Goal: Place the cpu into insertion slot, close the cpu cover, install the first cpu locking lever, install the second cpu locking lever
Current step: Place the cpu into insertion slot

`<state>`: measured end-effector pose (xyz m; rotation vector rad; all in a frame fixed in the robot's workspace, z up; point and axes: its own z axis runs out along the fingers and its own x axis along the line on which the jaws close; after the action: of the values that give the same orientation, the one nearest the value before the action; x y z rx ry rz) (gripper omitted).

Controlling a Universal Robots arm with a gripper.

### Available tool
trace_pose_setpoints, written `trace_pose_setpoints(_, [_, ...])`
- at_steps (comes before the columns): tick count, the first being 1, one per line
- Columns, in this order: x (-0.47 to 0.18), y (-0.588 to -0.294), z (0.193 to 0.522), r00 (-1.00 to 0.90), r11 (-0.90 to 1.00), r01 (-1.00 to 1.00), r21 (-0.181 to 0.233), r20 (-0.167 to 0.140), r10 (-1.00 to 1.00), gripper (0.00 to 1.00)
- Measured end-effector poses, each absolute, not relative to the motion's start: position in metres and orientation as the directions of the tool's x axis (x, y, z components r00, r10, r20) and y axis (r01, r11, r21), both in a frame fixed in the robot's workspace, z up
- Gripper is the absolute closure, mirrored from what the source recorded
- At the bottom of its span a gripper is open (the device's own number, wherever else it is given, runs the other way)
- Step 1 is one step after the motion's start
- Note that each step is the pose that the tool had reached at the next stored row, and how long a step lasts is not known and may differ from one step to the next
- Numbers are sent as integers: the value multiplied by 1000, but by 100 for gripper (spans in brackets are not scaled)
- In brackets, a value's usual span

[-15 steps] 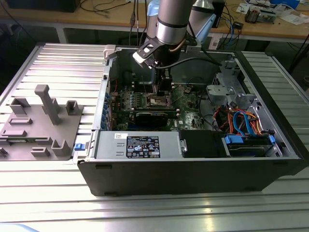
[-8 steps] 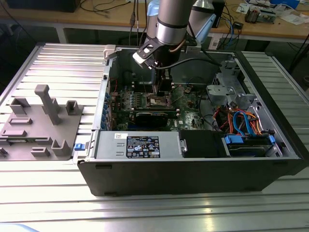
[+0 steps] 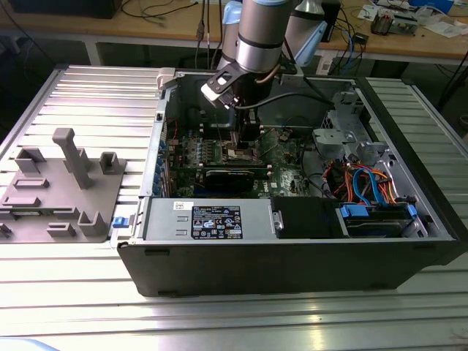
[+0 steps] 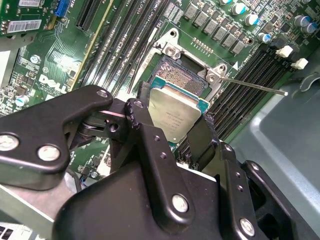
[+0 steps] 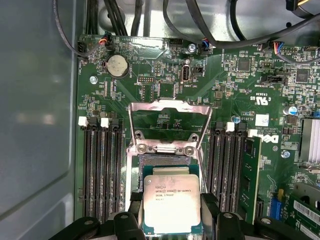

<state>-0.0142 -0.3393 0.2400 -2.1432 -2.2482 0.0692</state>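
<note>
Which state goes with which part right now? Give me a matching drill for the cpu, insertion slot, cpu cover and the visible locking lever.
Things:
1. cpu
2. insertion slot
3. cpu cover
4. locking lever

States:
A. swung open, away from the slot
B. clamped in the gripper
C. released, jutting out to one side
D. uncovered, contact field partly showing

Pairs: 1-B; 2-D; 3-A; 4-C

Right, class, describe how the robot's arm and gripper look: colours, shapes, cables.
The arm is a thick silver-grey cylinder with a light blue cap higher up. A black cable curves beside its wrist. The gripper is matte black: angular linkage plates joined with silver screws.
</note>
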Motion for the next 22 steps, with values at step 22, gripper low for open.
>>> trace_pose_setpoints(22, [-15,-338,221,-48,48,997,-56,-6,999,46])
